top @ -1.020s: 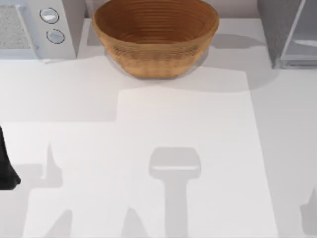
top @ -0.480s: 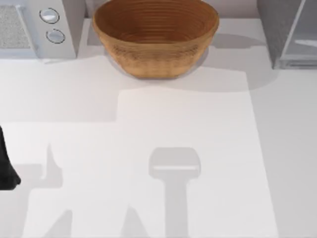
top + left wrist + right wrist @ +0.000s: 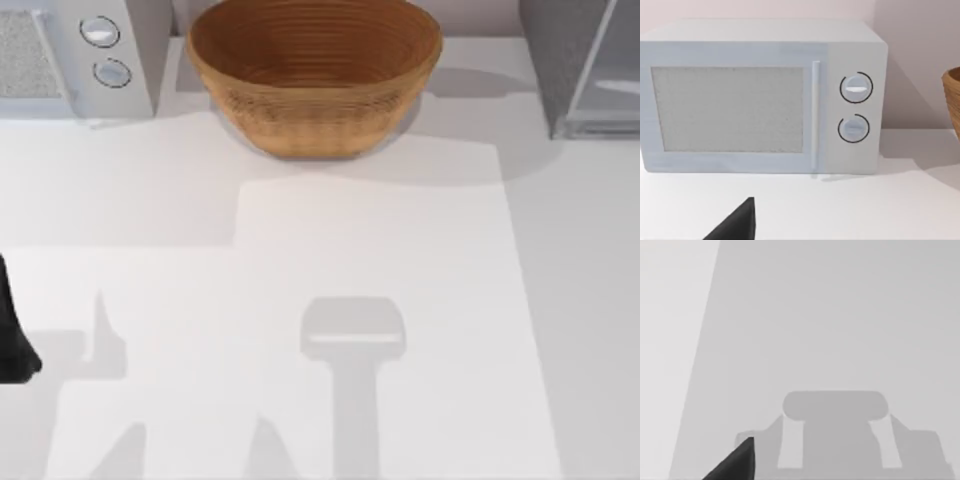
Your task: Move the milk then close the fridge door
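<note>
- Waiting at the start, by my reading: neither step looks begun, and both arms sit back from the work.
- Left gripper [image 3: 14,345] is a dark shape at the left edge of the bench [image 3: 300,250]. One dark finger tip [image 3: 737,224] shows in the left wrist view; open or closed, cannot tell.
- Right gripper: a single finger tip [image 3: 737,464] pokes into the right wrist view above bare bench; its state, cannot tell.
- Fridge door [image 3: 610,85] stands at the far right corner, a pale glassy panel swung out from the dark speckled cabinet [image 3: 555,50], so it reads as open.
- Milk: cannot place it.
- Wicker basket [image 3: 315,75] sits mid far edge; microwave [image 3: 70,55] at the far left corner.
- Next move, I judge: the right arm reaches toward the far right corner to find the carton before any push on the door.
</note>
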Robot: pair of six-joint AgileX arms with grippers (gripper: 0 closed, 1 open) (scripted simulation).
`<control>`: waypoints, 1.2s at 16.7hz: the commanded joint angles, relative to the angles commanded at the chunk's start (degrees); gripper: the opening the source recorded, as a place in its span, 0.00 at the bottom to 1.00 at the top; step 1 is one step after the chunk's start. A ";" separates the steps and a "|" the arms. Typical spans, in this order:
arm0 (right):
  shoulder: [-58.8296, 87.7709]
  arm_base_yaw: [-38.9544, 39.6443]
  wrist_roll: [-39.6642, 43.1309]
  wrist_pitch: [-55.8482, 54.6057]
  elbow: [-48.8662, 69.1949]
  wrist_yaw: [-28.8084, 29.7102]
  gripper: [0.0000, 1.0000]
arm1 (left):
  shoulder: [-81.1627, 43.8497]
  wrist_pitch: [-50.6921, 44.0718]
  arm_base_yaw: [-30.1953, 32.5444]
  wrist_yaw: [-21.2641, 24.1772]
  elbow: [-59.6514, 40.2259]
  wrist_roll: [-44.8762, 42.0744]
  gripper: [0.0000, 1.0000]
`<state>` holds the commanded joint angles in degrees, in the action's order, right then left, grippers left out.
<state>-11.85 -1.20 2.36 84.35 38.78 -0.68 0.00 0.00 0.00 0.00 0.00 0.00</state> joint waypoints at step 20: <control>84.43 -77.00 83.90 2.20 30.26 -40.75 1.00 | 0.00 0.00 0.00 0.00 0.00 0.00 1.00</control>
<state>72.58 -78.20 86.26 86.55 69.04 -41.43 0.00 0.00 0.00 0.00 0.00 0.00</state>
